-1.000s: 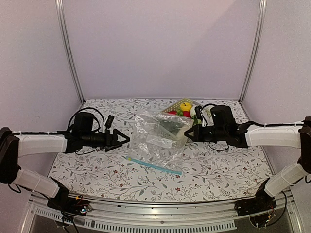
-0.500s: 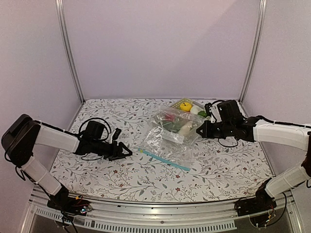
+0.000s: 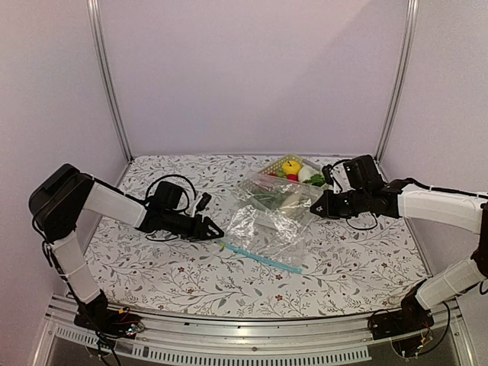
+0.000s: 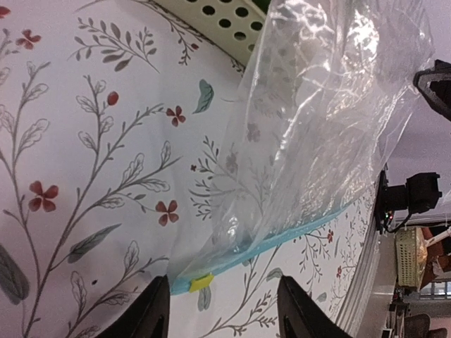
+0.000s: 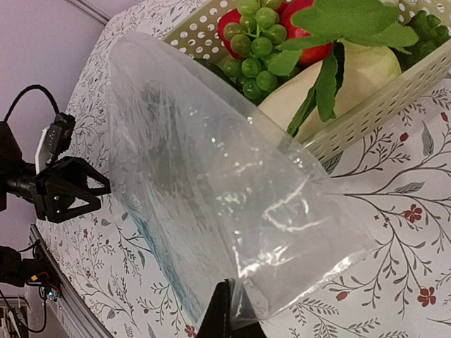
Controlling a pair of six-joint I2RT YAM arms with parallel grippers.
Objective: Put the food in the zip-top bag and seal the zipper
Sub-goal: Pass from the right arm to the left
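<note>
The see-through zip-top bag (image 3: 274,217) hangs slack from my right gripper (image 3: 314,207), which is shut on one of its corners (image 5: 229,313). The bag's lower part rests on the table and looks empty. Its light-blue zipper (image 3: 263,257) lies along the near edge. In the left wrist view the zipper (image 4: 282,239) ends at a small yellow tab (image 4: 201,282). My left gripper (image 4: 222,313) is open, and that tab lies just past its fingertips. The food sits in the lattice basket (image 5: 394,98): green grapes (image 5: 257,42), red pieces (image 5: 229,24), a white radish (image 5: 352,77), a yellow apple (image 3: 290,167).
The pale basket (image 3: 284,162) stands at the back of the flowered table, just behind the bag. Metal posts and lilac walls close in the back and sides. The left arm's cable (image 3: 164,187) loops above its wrist.
My left arm has swung right and down to the zipper's left end, its jaws narrowing. My right gripper has carried the bag right.
</note>
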